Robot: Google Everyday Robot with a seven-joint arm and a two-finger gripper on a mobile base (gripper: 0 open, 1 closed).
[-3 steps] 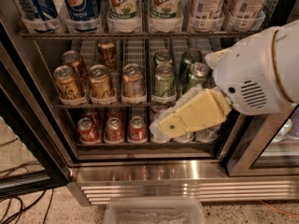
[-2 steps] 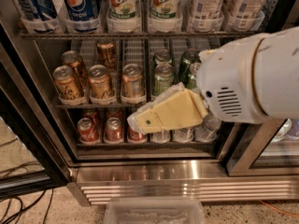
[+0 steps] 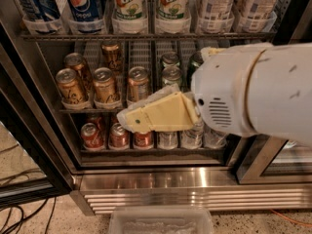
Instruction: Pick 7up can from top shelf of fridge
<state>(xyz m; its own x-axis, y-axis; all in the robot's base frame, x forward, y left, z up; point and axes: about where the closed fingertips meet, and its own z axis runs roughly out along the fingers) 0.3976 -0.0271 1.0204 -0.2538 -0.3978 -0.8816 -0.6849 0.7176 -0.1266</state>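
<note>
Two 7up cans, white with green lettering, stand side by side on the top shelf of the fridge, in clear trays at the top of the view. My gripper, yellow and wedge-shaped, points left in front of the middle and bottom racks, well below the 7up cans. It touches no can. The white arm housing fills the right side and hides the cans behind it.
Blue Pepsi cans stand left of the 7up cans and white-labelled cans right of them. Gold cans and green cans fill the middle rack, red cans the left half of the bottom one. A clear plastic bin sits on the floor; cables lie left.
The arm has swung left and slightly up across the fridge front, carrying the gripper from before the lower right cans to before the middle columns.
</note>
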